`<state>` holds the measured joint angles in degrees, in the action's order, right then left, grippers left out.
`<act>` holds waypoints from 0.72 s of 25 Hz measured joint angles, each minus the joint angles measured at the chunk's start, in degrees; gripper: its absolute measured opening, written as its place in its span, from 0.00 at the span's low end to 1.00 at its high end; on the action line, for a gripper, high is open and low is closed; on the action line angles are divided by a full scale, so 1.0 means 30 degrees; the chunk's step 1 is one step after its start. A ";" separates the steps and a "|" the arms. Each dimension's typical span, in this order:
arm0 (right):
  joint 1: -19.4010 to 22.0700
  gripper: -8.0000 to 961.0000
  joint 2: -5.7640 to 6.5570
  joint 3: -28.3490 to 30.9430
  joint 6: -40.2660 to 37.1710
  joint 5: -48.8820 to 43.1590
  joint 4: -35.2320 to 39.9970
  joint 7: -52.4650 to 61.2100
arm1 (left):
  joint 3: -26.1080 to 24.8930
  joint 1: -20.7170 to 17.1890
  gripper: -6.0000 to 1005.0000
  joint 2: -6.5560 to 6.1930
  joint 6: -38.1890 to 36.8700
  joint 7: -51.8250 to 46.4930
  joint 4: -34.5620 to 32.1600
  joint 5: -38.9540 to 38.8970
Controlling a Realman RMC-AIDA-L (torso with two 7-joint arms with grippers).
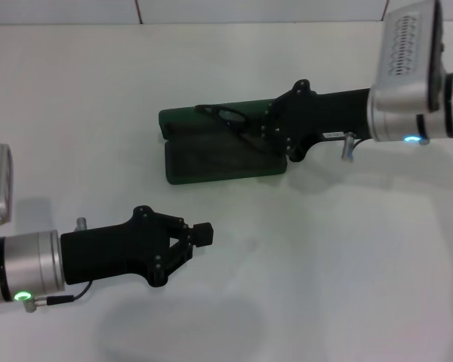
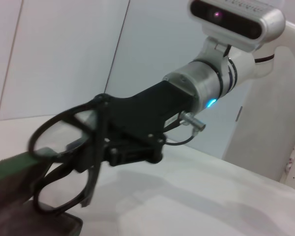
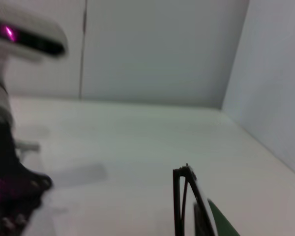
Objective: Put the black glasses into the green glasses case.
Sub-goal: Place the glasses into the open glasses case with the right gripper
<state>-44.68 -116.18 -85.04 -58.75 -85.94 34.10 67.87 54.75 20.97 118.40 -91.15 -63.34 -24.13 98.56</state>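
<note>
You have a plain white table [image 1: 347,249] under pale wall panels, and the green glasses case [image 1: 211,160] lying open on it is the landmark for everything else. The lid sits on the far side of the tray, hinged along its length.

The right gripper [image 1: 263,125] has reached in over the case's right end and is clenched on the black glasses [image 1: 228,116]. The left wrist view shows this best: the black glasses [image 2: 64,157] hang from the right gripper [image 2: 91,162] with the lenses tilted, just above the case's green edge [image 2: 12,164]. Whether the frame already touches the lining cannot be told from here.

The left gripper [image 1: 189,243] sits on the near side of the case, well apart from it, its fingers shut and holding nothing.

By my reading you are at the placing step: the glasses are carried and positioned, not yet released. The next move calls for lowering them until the frame lies flat along the tray, lenses and temples inside the rim, then letting go and pulling the gripper away toward the case's right end without snagging a temple.
</note>
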 joint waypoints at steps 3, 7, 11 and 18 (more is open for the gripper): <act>-0.0301 0.11 -0.0004 -0.1263 0.1126 0.0727 -0.0091 0.0115 | 0.0002 -0.0128 0.01 -0.0006 -0.0064 0.0004 0.0018 0.0025; -0.0582 0.12 -0.0003 -0.2678 0.2389 0.1396 -0.0083 0.0185 | 0.0002 -0.0180 0.01 0.0001 -0.0105 -0.0002 0.0018 0.0185; -0.0774 0.13 -0.0003 -0.3997 0.3544 0.2082 -0.0059 0.0335 | 0.0002 -0.0184 0.01 0.0011 -0.0121 -0.0019 0.0002 0.0222; -0.0787 0.15 -0.0002 -0.4174 0.3798 0.2152 -0.0191 0.0609 | 0.0002 -0.0050 0.01 0.0024 -0.0138 -0.0133 -0.0015 0.0224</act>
<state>-47.04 -116.19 -97.56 -47.36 -79.48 33.53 69.70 54.76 20.82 118.47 -91.57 -63.74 -24.17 99.23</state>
